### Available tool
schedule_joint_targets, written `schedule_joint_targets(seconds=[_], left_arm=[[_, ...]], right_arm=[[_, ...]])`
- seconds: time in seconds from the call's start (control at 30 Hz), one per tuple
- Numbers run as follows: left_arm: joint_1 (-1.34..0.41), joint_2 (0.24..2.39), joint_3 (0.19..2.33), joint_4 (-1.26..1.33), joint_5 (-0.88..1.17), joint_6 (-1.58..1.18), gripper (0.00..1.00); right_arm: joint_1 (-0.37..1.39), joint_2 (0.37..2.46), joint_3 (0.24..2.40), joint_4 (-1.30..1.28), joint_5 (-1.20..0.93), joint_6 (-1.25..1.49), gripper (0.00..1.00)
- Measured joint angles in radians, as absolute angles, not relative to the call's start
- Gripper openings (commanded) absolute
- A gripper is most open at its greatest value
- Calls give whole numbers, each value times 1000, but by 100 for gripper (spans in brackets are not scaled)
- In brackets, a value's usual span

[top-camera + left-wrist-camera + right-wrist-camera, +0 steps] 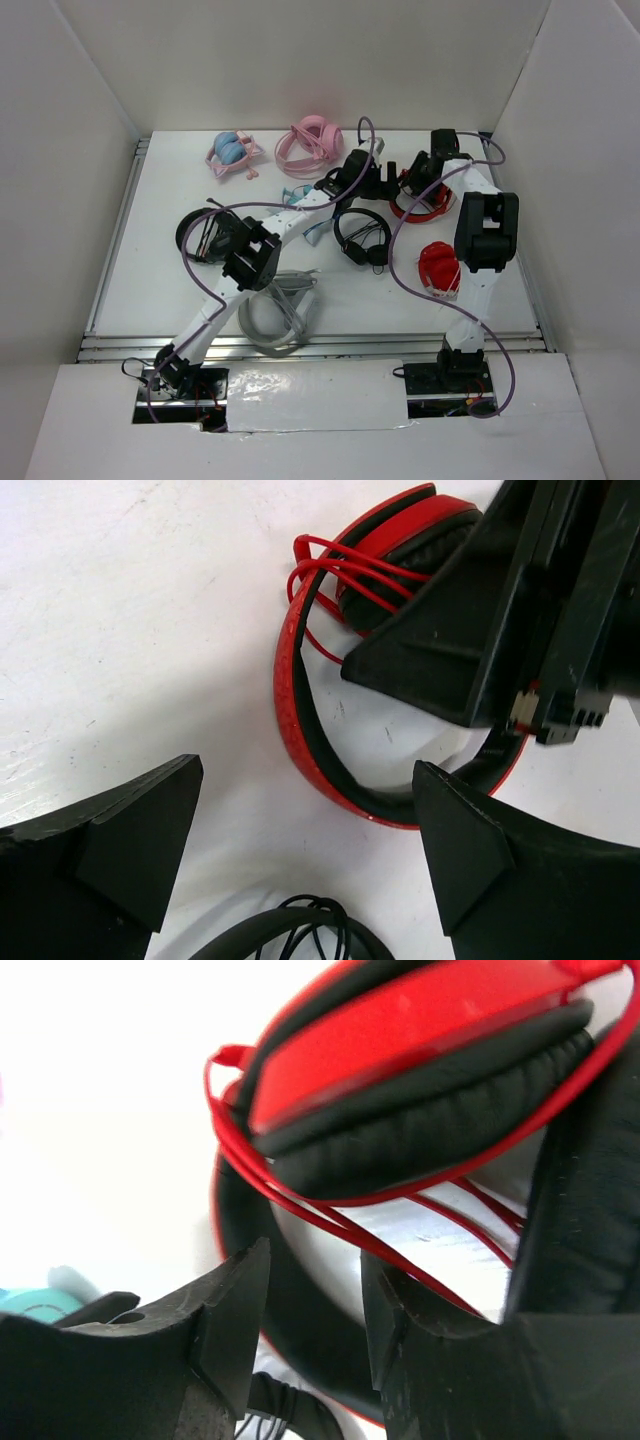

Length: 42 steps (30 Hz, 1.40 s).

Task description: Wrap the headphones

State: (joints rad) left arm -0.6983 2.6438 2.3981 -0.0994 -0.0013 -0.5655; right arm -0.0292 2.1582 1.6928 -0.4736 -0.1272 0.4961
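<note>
The headphones (428,207) lie at the back right of the table, with their red-and-black headband (297,730) flat and the thin red cable (345,575) looped by a glossy red cup (410,520). My left gripper (310,830) hovers open just short of the headband, nothing between its fingers (140,850). Close above the cup and its black pad (430,1100) is my right gripper (315,1310). Its jaws stand partly apart, with the headband showing through the gap. The cable (330,1215) runs over the right fingertip (400,1320). In the top view both grippers, left (385,182) and right (422,178), meet over the headphones.
A black on-ear pair (362,235) lies just in front of the left gripper, and a compact red pair (438,268) sits near the right arm. Pink (310,140) and blue-pink (232,150) sets lie at the back, black (203,235) and grey (280,312) ones by the left arm.
</note>
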Motion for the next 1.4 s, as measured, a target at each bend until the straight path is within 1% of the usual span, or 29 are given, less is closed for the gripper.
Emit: schedule_joint_targets(seconds=[0.17,0.37,0.47,0.57,0.63,0.67,0.73,0.77,0.83,0.9,1.03,1.13,1.27,1.4], left_arm=[[-698,2582,2342,-96,9,-552,99],[-697,2473,2276,-80,9,-548,99],[-697,2425,2260,-75,6,-542,99],[-697,2380,2236,-73,5,-525,99],[-696,2349,2214,-76,5,-519,99],[-693,2335,2204,-77,5,-517,99],[-688,2303,2187,-96,6,-505,99],[-685,2282,2172,-110,6,-503,99],[-668,2212,2112,-142,7,-501,99],[-634,2104,1999,-166,7,-502,99],[-521,1773,1675,-222,-44,-511,99],[-431,1480,1437,-273,-178,-563,99],[-388,1156,1196,-391,-330,-693,99],[-273,987,1017,-521,-402,-788,99]], right_arm=[[-22,2158,1723,-480,-144,472,56],[1,2157,1723,-501,-159,447,58],[20,2152,1723,-503,-170,442,61],[31,2135,1723,-505,-181,437,62],[33,2113,1724,-508,-187,436,65],[33,2099,1730,-514,-188,436,70],[28,2065,1742,-521,-188,436,84],[25,2038,1747,-524,-188,435,99],[18,1972,1747,-527,-183,430,100],[13,1879,1735,-517,-163,428,100],[12,1607,1588,-480,-83,432,100],[12,1386,1414,-436,-17,446,100],[22,1132,1135,-408,66,482,100],[37,959,916,-434,127,531,100]])
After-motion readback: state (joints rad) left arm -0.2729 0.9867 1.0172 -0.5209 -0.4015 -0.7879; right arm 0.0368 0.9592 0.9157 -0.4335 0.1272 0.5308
